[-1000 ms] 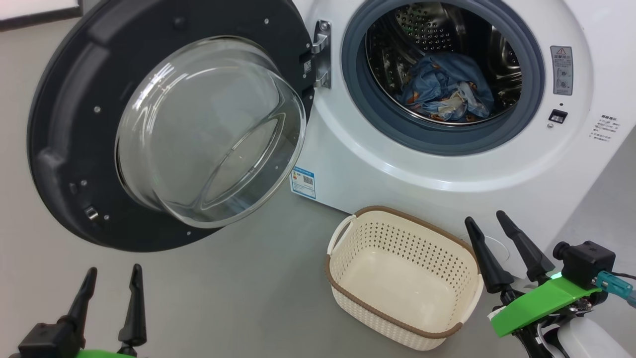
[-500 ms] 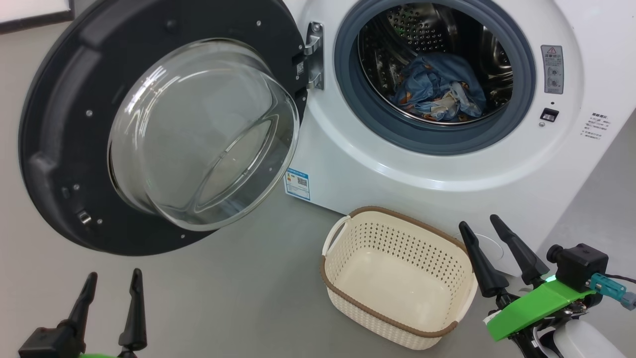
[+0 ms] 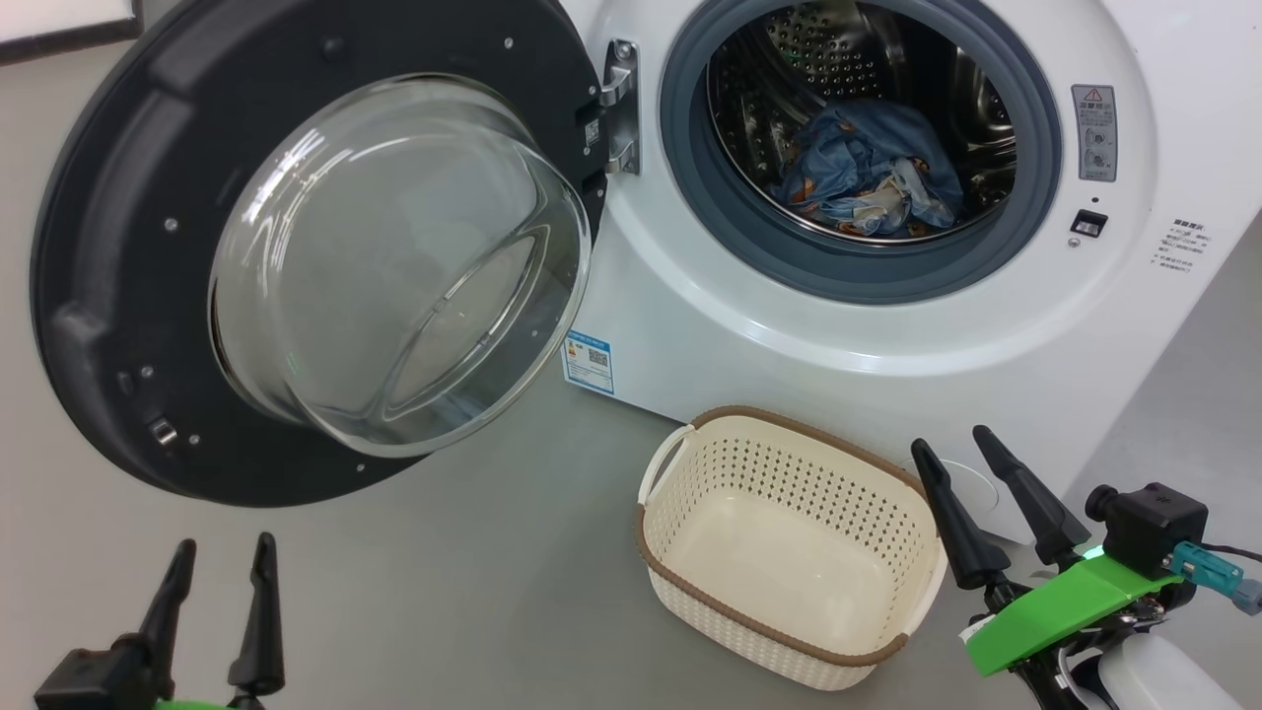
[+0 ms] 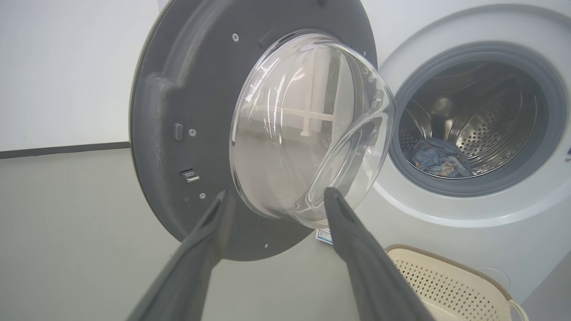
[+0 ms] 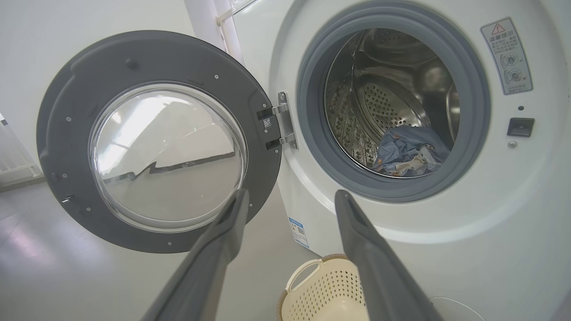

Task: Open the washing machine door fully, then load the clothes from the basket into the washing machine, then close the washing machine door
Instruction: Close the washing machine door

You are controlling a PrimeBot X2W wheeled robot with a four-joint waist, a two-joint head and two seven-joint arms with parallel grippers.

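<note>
The washing machine door (image 3: 128,247) is standing swung wide to the left of the washing machine (image 3: 789,345), leaving the drum mouth unobstructed. The clothes (image 3: 868,168) are lying inside its drum, and the basket (image 3: 769,651) is sitting unloaded on the floor just before it. The left end effector (image 3: 226,552) and right end effector (image 3: 948,441) are hovering released, grasping nothing, before the machine. In my judgement, only closing is remaining.
</note>
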